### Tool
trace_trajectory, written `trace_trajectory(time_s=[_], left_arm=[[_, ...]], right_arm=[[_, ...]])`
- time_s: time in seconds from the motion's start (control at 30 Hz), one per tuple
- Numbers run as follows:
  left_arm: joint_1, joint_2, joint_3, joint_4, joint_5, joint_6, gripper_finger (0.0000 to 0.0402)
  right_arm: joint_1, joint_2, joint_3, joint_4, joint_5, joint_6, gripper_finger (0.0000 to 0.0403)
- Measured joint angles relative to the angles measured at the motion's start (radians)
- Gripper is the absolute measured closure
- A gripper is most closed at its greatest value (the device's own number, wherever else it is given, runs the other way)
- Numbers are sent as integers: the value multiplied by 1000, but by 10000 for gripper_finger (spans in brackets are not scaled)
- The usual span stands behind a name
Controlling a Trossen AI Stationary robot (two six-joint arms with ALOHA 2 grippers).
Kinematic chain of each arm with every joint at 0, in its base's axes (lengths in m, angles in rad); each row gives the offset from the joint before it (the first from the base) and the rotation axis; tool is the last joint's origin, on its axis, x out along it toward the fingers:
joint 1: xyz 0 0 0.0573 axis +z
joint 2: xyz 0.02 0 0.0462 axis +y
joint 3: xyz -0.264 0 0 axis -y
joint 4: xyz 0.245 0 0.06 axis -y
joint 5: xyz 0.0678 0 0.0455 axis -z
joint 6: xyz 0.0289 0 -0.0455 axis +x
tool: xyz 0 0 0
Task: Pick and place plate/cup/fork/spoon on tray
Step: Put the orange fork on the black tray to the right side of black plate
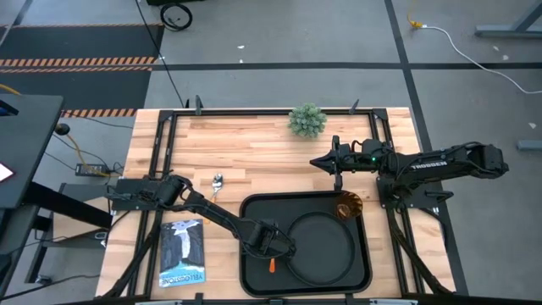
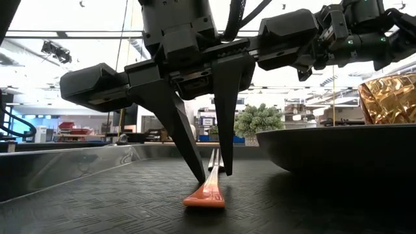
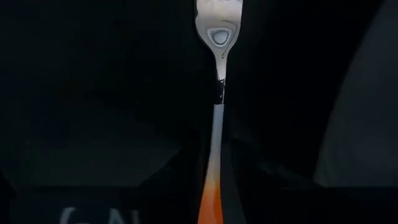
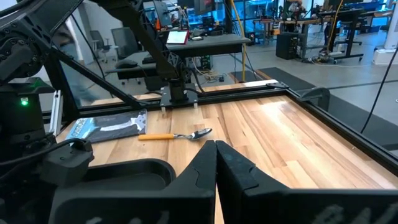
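Left gripper: over the tray's left half, near the front edge of the worktop; fingers spread a little, tips down on the tray floor either side of the fork, which lies flat between them; no squeeze on the handle can be seen
Fork: flat on the tray floor, just left of the plate; long axis runs front to back across the worktop; orange handle end toward the front edge, tines toward the rear edge
Tray: at the front edge of the worktop, right of centre
Plate: on the tray's right half, rim close beside the fork
Cup: on the tray, at its rear right corner, beside the plate
Right gripper: raised above the worktop behind the tray, toward the right edge; fingers pressed together, nothing between them
Spoon: on the bare wood left of the tray; bowl toward the rear edge, handle toward the front
Booklet: flat at the front left of the worktop, left of the tray
Plant: at the rear edge, near centre
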Motion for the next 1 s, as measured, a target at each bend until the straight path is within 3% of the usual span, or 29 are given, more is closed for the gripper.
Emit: trace_trajectory(time_s=[1.0], left_arm=[[12, -16, -3, -2, 8, 43, 306]], right_arm=[[0, 0, 0, 0, 1, 7, 396]])
